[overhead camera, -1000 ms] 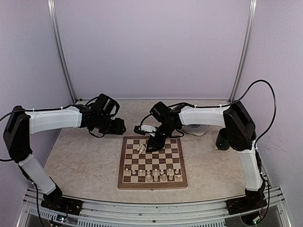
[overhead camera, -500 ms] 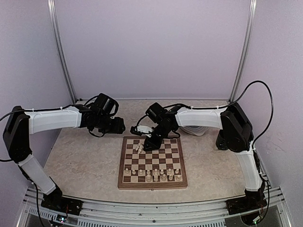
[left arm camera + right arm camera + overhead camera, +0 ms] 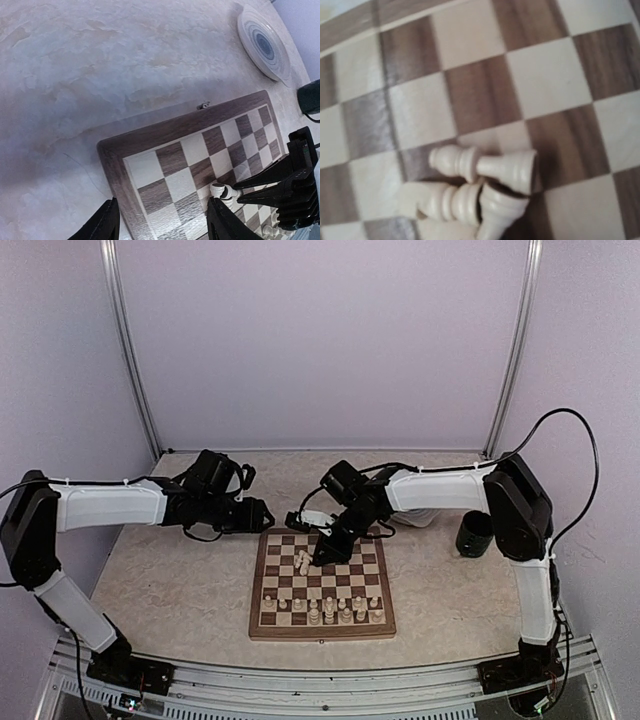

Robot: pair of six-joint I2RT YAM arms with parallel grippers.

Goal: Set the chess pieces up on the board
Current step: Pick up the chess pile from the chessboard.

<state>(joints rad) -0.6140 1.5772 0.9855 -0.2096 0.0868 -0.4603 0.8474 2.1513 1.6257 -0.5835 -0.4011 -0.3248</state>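
Observation:
The board [image 3: 322,585] lies flat between the arms. Several chess pieces [image 3: 322,612] stand on its two near rows. A small heap of pale pieces [image 3: 302,561] lies toppled near the middle left; the right wrist view shows it close up [image 3: 485,172], with no fingers showing. My right gripper [image 3: 318,559] reaches down at the heap. In the left wrist view its black tips [image 3: 239,192] pinch one lying piece [image 3: 221,190]. My left gripper [image 3: 165,227] hangs open over the board's far left corner [image 3: 112,150], with nothing between its fingers [image 3: 106,226].
A round grey-ringed plate [image 3: 265,42] sits beyond the board's far right, partly behind the right arm [image 3: 440,488] in the top view. A dark cup [image 3: 475,533] stands right of the board. Walls close in the back and sides.
My right gripper has shifted slightly at the heap and closed. My left arm has shifted slightly at the board's far left corner, jaws unchanged.

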